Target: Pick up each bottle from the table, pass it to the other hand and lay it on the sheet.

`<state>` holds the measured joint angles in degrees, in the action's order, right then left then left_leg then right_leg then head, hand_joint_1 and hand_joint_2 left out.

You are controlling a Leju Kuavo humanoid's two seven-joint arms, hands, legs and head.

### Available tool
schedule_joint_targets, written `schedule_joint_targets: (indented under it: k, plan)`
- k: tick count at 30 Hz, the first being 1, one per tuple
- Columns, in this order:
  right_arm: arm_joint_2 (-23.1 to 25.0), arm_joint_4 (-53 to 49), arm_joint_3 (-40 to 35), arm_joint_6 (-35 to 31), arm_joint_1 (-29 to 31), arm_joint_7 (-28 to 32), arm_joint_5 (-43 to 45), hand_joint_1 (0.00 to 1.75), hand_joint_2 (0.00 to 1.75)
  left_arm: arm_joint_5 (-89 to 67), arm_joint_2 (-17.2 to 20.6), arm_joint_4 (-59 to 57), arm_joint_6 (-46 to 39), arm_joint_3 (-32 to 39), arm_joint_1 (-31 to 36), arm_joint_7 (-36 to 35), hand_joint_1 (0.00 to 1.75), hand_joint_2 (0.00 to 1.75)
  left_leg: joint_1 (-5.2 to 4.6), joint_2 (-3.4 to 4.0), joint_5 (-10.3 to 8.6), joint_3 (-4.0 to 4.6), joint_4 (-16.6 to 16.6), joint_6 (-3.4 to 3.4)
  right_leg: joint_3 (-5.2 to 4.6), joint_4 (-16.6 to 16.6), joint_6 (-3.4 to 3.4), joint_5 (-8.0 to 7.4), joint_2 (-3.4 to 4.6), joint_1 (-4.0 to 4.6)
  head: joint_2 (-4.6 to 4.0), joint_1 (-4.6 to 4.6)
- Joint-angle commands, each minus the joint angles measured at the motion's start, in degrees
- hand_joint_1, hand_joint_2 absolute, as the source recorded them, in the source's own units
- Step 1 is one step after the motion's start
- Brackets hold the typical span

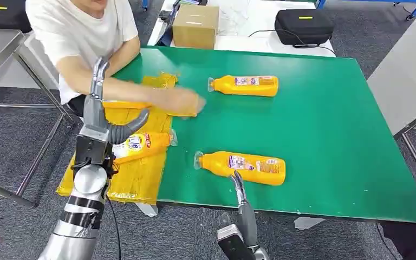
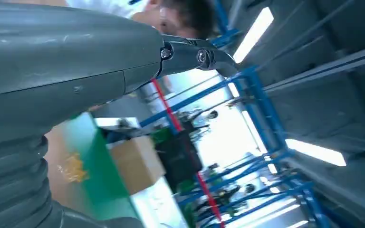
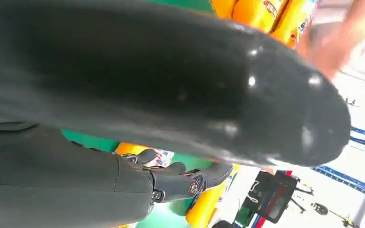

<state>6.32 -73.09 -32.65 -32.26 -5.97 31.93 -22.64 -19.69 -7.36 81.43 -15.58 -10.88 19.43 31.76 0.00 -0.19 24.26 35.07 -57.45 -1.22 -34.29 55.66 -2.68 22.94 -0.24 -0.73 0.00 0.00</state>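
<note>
1. Green covers the table [image 1: 325, 124], which stands on grey carpet, with a cardboard box [image 1: 195, 26] and a black case [image 1: 304, 26] on the white surface behind it
2. Yellow sheet [image 1: 135, 179] lies over the table's left edge, hanging a little past it
3. One orange bottle lies on the sheet [image 1: 141, 145] on its side, its cap end pointing toward the green surface
4. The left hand [image 1: 100, 116] is raised above the sheet just beside this bottle; its fingers point upward and its thumb curves out to the side, holding nothing, though part of the bottle's base end is hidden behind the hand
5. A second orange bottle [image 1: 242, 166] lies on its side on the green near the table's front edge, cap end toward the sheet
6. The right hand [image 1: 239, 189] reaches up from below the front edge with fingers extended, fingertips at or just short of this bottle; it grasps nothing
7. A third orange bottle [image 1: 245, 85] lies on its side farther back on the green
8. A person in a white shirt [image 1: 78, 32] sits at the table's left corner, with a blurred hand [image 1: 180, 100] over the far end of the sheet, and another orange object under the forearm
</note>
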Motion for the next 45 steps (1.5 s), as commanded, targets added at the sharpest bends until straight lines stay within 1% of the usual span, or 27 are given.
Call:
schedule_joint_targets:
  k: [1, 2, 5, 6, 8, 9, 11, 14, 15, 17, 18, 20, 21, 22, 25, 27, 28, 29, 30, 32, 34, 37, 38, 40, 41, 44, 45]
  plan:
    - [-0.32, 2.99, -1.16, -0.26, 1.51, 0.0, 0.08, 0.0, 0.0, 0.29, 0.43, 4.81, -0.06, -1.31, -0.41, -0.16, 0.0, 1.75, 0.03, 0.05, 0.09, -0.2, -0.01, 0.06, 0.18, 0.01, 0.08, 0.07, 0.05, 0.03, 0.0, 0.0]
    - [-0.32, 2.99, -1.16, -0.26, 1.51, 0.0, 0.08, 0.0, 0.0, 0.29, 0.43, 4.81, -0.06, -1.31, -0.41, -0.16, 0.0, 1.75, 0.04, 0.05, 0.06, -0.18, 0.01, 0.06, 0.17, -0.03, 0.07, 0.05, 0.04, 0.04, 0.0, -0.02]
    - [-1.56, 4.04, -2.64, -3.42, 2.18, -1.64, -5.44, 0.0, 0.0, 5.46, 0.04, 5.38, 1.03, -1.09, -0.7, 1.57, 0.0, 1.75, 0.03, 0.01, 0.04, -0.18, 0.02, 0.06, 0.18, -0.04, 0.06, 0.05, 0.01, 0.02, 0.0, 0.0]
    - [-2.6, 4.41, -2.96, -5.37, 2.56, -2.87, -9.01, 0.0, 1.75, 5.64, 0.31, 7.97, 0.54, -1.65, -1.59, 2.1, 0.0, 1.75, 0.02, 0.03, 0.03, -0.15, 0.03, 0.05, 0.16, -0.05, 0.05, 0.03, 0.03, 0.01, 0.0, 0.0]
    - [-3.94, 4.6, -2.6, -7.36, 3.09, -6.21, -14.9, 0.0, 1.75, 5.66, 0.52, 10.57, 0.22, -1.97, -2.99, 2.08, 0.0, 1.75, 0.03, 0.1, 0.11, -0.27, 0.02, 0.07, 0.26, -0.05, 0.08, 0.07, 0.1, 0.03, 0.0, 0.0]
    - [-5.8, 5.43, -1.91, -7.4, 3.7, -13.44, -24.96, 0.0, 1.75, 5.7, 0.7, 11.93, 0.14, -2.17, -4.01, 1.79, 0.0, 1.75, 0.03, 0.07, 0.07, -0.2, 0.01, 0.06, 0.21, -0.04, 0.06, 0.05, 0.06, 0.03, 0.0, 0.0]
    - [-8.87, 3.58, 0.98, -4.82, 3.77, -21.0, -34.81, 0.0, 1.75, 5.36, 1.45, 14.47, 1.98, -2.98, -6.77, 1.21, 0.0, 1.75, 0.01, 0.09, 0.06, -0.19, 0.04, 0.05, 0.19, -0.07, 0.05, 0.03, 0.08, 0.01, 0.0, -0.02]
    - [-12.45, 0.58, 8.83, 0.28, 3.32, -26.37, -44.54, 0.0, 1.75, 3.89, 1.25, 16.61, 2.67, -3.75, -11.15, 0.67, 0.0, 1.75, -0.03, 0.16, 0.22, -0.57, 0.09, 0.04, 0.56, -0.14, 0.06, 0.15, 0.16, -0.03, 0.0, 0.0]
    - [-13.09, -0.21, 11.12, 1.51, 3.37, -26.73, -45.47, 0.0, 1.75, 3.55, 1.48, 16.87, 3.12, -4.31, -12.24, 0.78, 0.0, 1.75, -0.04, 0.11, 0.1, -0.32, 0.06, 0.02, 0.31, -0.1, 0.04, 0.05, 0.12, -0.04, 0.0, 0.0]
    - [-14.14, -2.05, 15.89, 3.28, 3.92, -26.69, -48.35, 0.0, 1.75, 2.39, 1.52, 16.87, 3.5, -5.21, -13.89, 1.13, 0.0, 1.75, -0.08, 0.13, 0.16, -0.43, 0.06, 0.02, 0.41, -0.09, 0.05, 0.11, 0.14, -0.08, 0.0, -0.02]
    - [-14.05, -2.34, 17.67, 4.6, 4.38, -26.13, -48.43, 0.0, 1.75, 2.02, 1.46, 16.76, 3.3, -5.58, -14.29, 1.31, 0.0, 1.75, -0.18, 0.09, 0.06, -0.23, 0.09, -0.03, 0.21, -0.08, 0.0, 0.03, 0.09, -0.16, 0.0, -0.02]
    - [-14.94, -0.64, 20.18, 7.55, 7.22, -25.32, -48.56, 0.0, 1.75, -0.34, 1.51, 15.61, 3.18, -7.17, -14.44, 2.01, 0.0, 1.75, -0.16, 0.15, 0.19, -0.38, -0.01, -0.01, 0.37, -0.03, 0.03, 0.11, 0.16, -0.13, 0.0, 0.0]
    - [-14.82, 0.88, 21.24, 8.34, 8.64, -25.04, -48.38, 0.0, 1.75, 0.74, 1.29, 14.55, 4.79, -7.63, -14.14, 0.16, 0.0, 1.75, -0.18, 0.1, 0.06, -0.14, 0.0, -0.02, 0.13, -0.03, 0.01, 0.01, 0.11, -0.16, 0.0, -0.02]
    - [-15.08, 2.78, 21.44, 9.12, 10.22, -24.67, -49.05, 0.0, 1.75, 2.07, 0.83, 13.55, 5.93, -7.79, -13.79, -0.93, 0.0, 1.75, -0.19, 0.1, 0.13, -0.24, -0.03, 0.0, 0.24, 0.0, 0.04, 0.06, 0.12, -0.15, 0.0, 0.0]
    - [-13.97, 9.33, 19.87, 10.37, 15.3, -25.26, -51.58, 0.0, 1.75, 0.09, 0.16, 10.32, 4.25, -8.54, -12.12, -0.12, 0.0, 1.75, -0.21, 0.09, 0.02, -0.12, 0.02, -0.01, 0.13, -0.06, 0.0, -0.05, 0.1, -0.17, 0.0, -0.02]
    - [-13.11, 11.49, 18.86, 9.74, 16.91, -26.01, -52.62, 0.0, 1.75, 0.08, 0.06, 9.47, 4.31, -8.74, -11.69, -0.25, 0.0, 1.75, -0.17, 0.12, 0.01, -0.15, 0.03, 0.0, 0.16, -0.1, 0.02, -0.08, 0.12, -0.13, 0.0, -0.02]
    - [-13.24, 12.87, 17.45, 8.78, 18.04, -28.51, -55.73, 0.0, 1.75, -0.36, 0.14, 9.0, 4.21, -8.91, -11.48, -0.2, 0.0, 1.75, -0.15, 0.19, 0.02, -0.24, 0.04, 0.02, 0.23, -0.12, 0.05, -0.09, 0.2, -0.1, 0.0, -0.02]
    - [-12.89, 13.36, 17.16, 8.89, 18.38, -28.96, -56.15, 0.0, 1.75, -0.38, 0.09, 8.88, 4.18, -8.89, -11.45, -0.2, 0.0, 1.75, -0.17, 0.1, 0.0, -0.15, 0.04, -0.01, 0.15, -0.1, 0.0, -0.08, 0.1, -0.12, 0.0, -0.02]
    - [-13.07, 14.1, 16.03, 9.24, 19.08, -30.14, -58.79, 0.0, 1.75, -0.44, 0.08, 8.89, 4.1, -8.79, -11.51, -0.2, 0.0, 1.75, -0.12, 0.21, 0.04, -0.3, 0.05, 0.03, 0.26, -0.12, 0.06, -0.08, 0.2, -0.07, 0.0, 0.0]
    - [-13.0, 14.53, 15.8, 9.54, 19.4, -30.22, -58.93, 0.0, 1.75, -0.52, 0.16, 9.16, 4.05, -8.72, -11.67, -0.2, 0.0, 1.75, -0.14, 0.1, -0.01, -0.2, 0.03, -0.01, 0.15, -0.08, 0.02, -0.08, 0.08, -0.09, 0.0, -0.02]
    - [-12.35, 14.18, 15.21, 9.19, 19.81, -30.42, -59.17, 0.0, 1.75, -0.79, 0.06, 9.14, 4.15, -8.68, -11.69, -0.54, 0.0, 1.75, -0.11, 0.11, 0.08, -0.4, 0.03, 0.04, 0.35, -0.07, 0.09, 0.02, 0.09, -0.04, 0.0, 0.0]
    - [-11.57, 14.75, 13.3, 10.36, 21.87, -31.25, -60.03, 0.0, 1.75, -1.25, -0.17, 8.42, 4.19, -8.65, -11.28, -0.54, 0.0, 1.75, -0.09, 0.12, -0.01, -0.12, 0.0, -0.02, 0.1, -0.02, 0.0, -0.07, 0.1, -0.06, 0.0, -0.02]
    - [-11.56, 14.87, 12.91, 10.52, 22.29, -31.38, -60.21, 0.0, 1.75, -1.29, -0.22, 8.4, 4.2, -8.63, -11.22, -0.52, 0.0, 1.75, -0.07, 0.25, 0.08, -0.28, -0.02, 0.02, 0.23, 0.0, 0.05, -0.02, 0.23, -0.04, 0.0, -0.02]
    - [-10.98, 15.22, 12.98, 10.89, 22.96, -30.96, -59.14, 0.0, 1.75, -1.27, -0.25, 8.33, 4.3, -8.62, -11.1, -0.55, 0.0, 1.75, -0.1, 0.16, -0.01, -0.12, 0.0, -0.02, 0.1, -0.02, 0.01, -0.07, 0.14, -0.07, 0.0, -0.02]
    - [-10.49, 16.05, 13.04, 11.61, 23.47, -30.53, -57.55, 0.0, 1.75, -1.25, -0.31, 8.16, 4.32, -8.53, -10.95, -0.58, 0.0, 1.75, -0.08, 0.23, 0.06, -0.27, -0.01, 0.02, 0.22, -0.02, 0.06, -0.04, 0.22, -0.05, 0.0, -0.02]
    - [-9.26, 19.94, 12.79, 15.88, 26.32, -29.48, -53.51, 0.0, 1.75, -0.6, -0.42, 7.02, 4.96, -8.23, -10.05, -1.18, 0.0, 1.75, -0.08, 0.17, 0.03, -0.25, 0.0, 0.03, 0.21, -0.01, 0.07, -0.04, 0.16, -0.04, 0.0, 0.0]
    - [-8.96, 20.77, 12.63, 16.12, 26.99, -29.46, -53.2, 0.0, 1.75, -0.46, -0.45, 6.79, 5.03, -8.12, -9.82, -1.29, 0.0, 1.75, -0.08, 0.08, -0.01, -0.13, -0.01, 0.0, 0.13, -0.02, 0.04, -0.06, 0.08, -0.05, 0.0, -0.02]
